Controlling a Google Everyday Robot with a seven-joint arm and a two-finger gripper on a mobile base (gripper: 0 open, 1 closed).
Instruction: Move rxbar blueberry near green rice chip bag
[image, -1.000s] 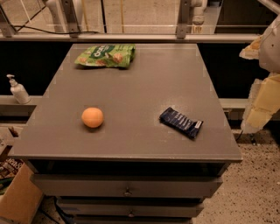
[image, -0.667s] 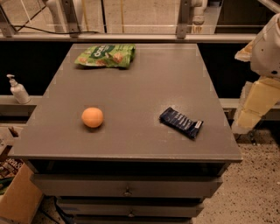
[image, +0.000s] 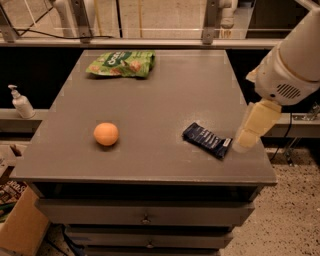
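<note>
Speckled flooring (image: 292, 210) was seen around a grey table (image: 165, 100) fitted with drawers (image: 100, 214) under its top. Two drawer fronts with small knobs were shut, so nothing of their contents could be made out.

At the far left of the table the green rice chip bag (image: 121, 63) was laid flat and crinkled. An orange round fruit (image: 106, 134) was set near the front left, well apart from the bag. The rxbar blueberry (image: 207, 140) was laid flat near the front right corner, turned at a slant with its white end toward the right edge, well apart from the bag and the fruit.

The claw (image: 242, 142), pale cream, was held just beside the bar's white end at the table's right edge. The bar was not touched, and the claw was fully apart. The white arm (image: 295, 60) above it was cut off by the picture's right border.

On a ledge to the left a white pump bottle (image: 21, 104) was stood; how full it was could not be seen. A cardboard box (image: 20, 227) at the lower left was cut off by the border.
</note>
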